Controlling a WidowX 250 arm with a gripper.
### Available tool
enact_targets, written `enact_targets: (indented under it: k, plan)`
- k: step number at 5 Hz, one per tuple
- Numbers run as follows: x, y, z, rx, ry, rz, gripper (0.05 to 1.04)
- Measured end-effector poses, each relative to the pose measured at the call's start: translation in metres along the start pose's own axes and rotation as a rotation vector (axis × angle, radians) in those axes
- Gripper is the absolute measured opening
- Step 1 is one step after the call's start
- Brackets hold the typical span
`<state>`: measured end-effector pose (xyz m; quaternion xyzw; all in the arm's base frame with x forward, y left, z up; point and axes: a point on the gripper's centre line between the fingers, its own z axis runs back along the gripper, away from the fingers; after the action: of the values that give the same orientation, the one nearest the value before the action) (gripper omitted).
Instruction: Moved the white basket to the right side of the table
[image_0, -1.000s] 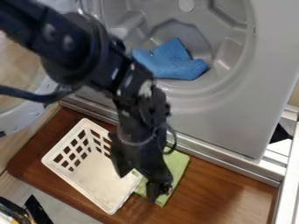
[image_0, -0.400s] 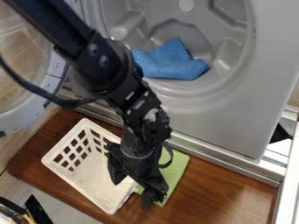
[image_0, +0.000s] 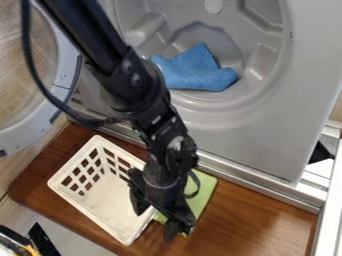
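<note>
Camera view, left to right: the white basket (image_0: 105, 196) sits on the left part of the wooden desk (image_0: 250, 215), my gripper (image_0: 155, 223) hangs open at its right edge, a blue cloth (image_0: 196, 72) lies inside the grey drum (image_0: 204, 107), and a green cloth (image_0: 204, 190) rests partly beneath me.
</note>
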<state>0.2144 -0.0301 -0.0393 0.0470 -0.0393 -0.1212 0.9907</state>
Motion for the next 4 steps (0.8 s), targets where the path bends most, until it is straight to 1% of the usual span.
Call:
enact_targets:
  k: [1,2,3,4]
  plan:
    - [0.0002,-0.0017,0.0011,0.004,0.017,0.008,0.541]
    - [-0.0008,-0.0042,0.0023,0.036,0.023,0.013,0.264]
    - [-0.0023,-0.0039,0.0035,0.052,0.039,0.018,0.135]
    - [-0.0006,-0.0035,0.0050,0.054,0.051,0.012,0.105]
